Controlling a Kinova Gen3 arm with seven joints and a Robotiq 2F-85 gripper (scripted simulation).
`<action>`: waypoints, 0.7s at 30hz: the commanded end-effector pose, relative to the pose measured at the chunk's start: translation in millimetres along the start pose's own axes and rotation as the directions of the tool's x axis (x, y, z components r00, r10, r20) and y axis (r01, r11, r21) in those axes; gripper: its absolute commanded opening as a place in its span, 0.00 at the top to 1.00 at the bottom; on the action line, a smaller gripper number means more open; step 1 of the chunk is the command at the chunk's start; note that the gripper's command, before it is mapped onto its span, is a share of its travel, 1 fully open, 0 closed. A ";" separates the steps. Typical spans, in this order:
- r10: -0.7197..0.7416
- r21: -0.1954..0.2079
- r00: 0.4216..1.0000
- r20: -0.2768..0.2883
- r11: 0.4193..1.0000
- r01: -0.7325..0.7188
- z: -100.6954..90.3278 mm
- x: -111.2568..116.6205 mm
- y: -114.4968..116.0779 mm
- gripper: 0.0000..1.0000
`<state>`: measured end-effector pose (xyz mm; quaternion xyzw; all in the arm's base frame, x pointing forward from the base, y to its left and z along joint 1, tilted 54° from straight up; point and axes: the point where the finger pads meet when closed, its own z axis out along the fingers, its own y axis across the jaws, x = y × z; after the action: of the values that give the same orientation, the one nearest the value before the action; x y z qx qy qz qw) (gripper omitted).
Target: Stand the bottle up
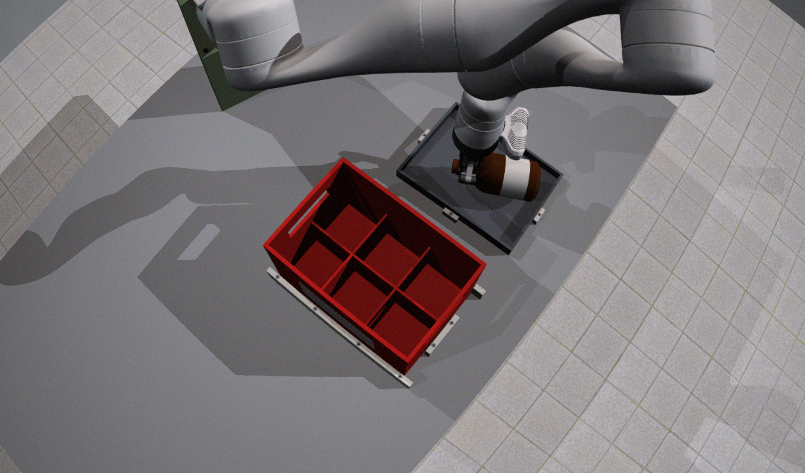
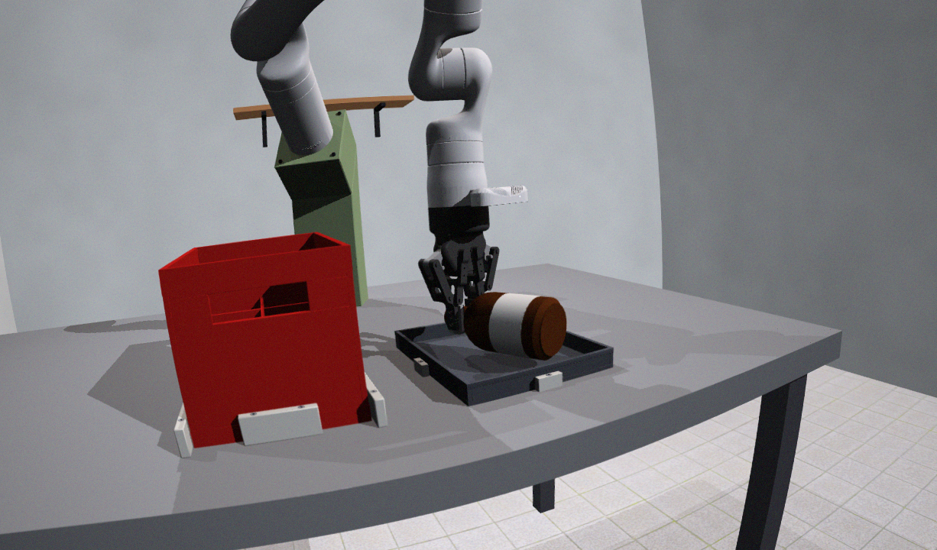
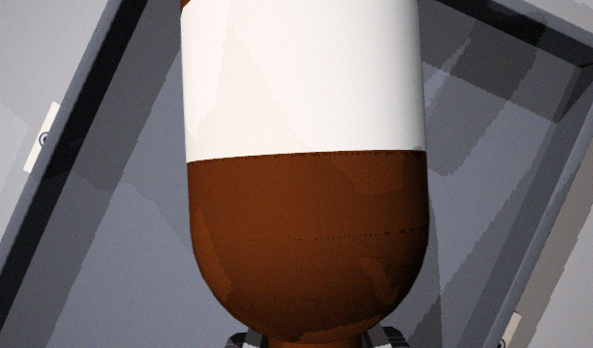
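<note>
One gripper (image 1: 469,167) (image 2: 456,321) (image 3: 315,344), pointing down, and its two fingers are clamped on the neck of the one brown bottle (image 1: 515,176) (image 2: 516,325) (image 3: 306,193)! The bottle is on its side over the one dark tray (image 1: 431,167) (image 2: 485,391) (image 3: 132,242), its single white label round the body. The mouth end pokes out on one side of the jaws; shoulder, label and base stretch away on the other. Standing up? No, it's lying down!

Below the jaws, the tray spreads out on both sides of them, and the top view picks out three small pale blocks at its outer edges. Across from the jaws, beyond the tray's near long wall, there's one red crate (image 1: 413,210) (image 2: 273,369), upright, well apart from the fingers. Count its compartments: six, no bottle in any of them! Three pale strips sit along its foot. Farther behind the jaws in the exterior view, one green pedestal (image 2: 325,225) carries the arm, with one wooden shelf (image 2: 390,102) beyond, two dark brackets beneath.
</note>
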<state>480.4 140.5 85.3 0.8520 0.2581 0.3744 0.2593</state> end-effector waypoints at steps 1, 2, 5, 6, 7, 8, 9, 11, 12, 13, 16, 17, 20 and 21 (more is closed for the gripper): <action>-0.001 0.004 1.000 -0.006 1.000 0.001 -3.0 2.4 -1.9 1.00; -0.001 0.004 1.000 -0.006 1.000 0.001 -4.2 2.4 -1.9 1.00; -0.001 0.004 1.000 -0.006 1.000 0.001 -8.0 2.3 -1.9 1.00; -0.001 0.004 1.000 -0.006 1.000 0.001 -9.3 2.3 -1.9 1.00; -0.001 0.004 1.000 -0.006 1.000 0.001 -10.7 2.3 -1.9 1.00; -0.001 0.004 1.000 -0.006 1.000 0.001 -12.1 2.3 -1.9 1.00; -0.001 0.004 1.000 -0.006 1.000 0.001 -13.6 2.3 -1.9 1.00; -0.001 0.004 1.000 -0.006 1.000 0.001 -16.6 2.3 -1.9 1.00; -0.001 0.004 1.000 -0.006 1.000 0.001 -18.1 2.3 -1.9 1.00; -0.001 0.004 1.000 -0.006 1.000 0.001 -19.7 2.3 -1.8 1.00; -0.001 0.004 1.000 -0.006 1.000 0.001 -24.5 2.3 -1.8 1.00; -0.001 0.004 1.000 -0.006 1.000 0.001 -24.5 2.3 -1.8 1.00; -0.001 0.004 1.000 -0.006 1.000 0.001 -27.9 2.2 -1.8 1.00; -0.001 0.004 1.000 -0.006 1.000 0.001 -29.5 2.2 -1.8 1.00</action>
<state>461.4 145.6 99.6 0.8522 0.2575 0.3739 0.2602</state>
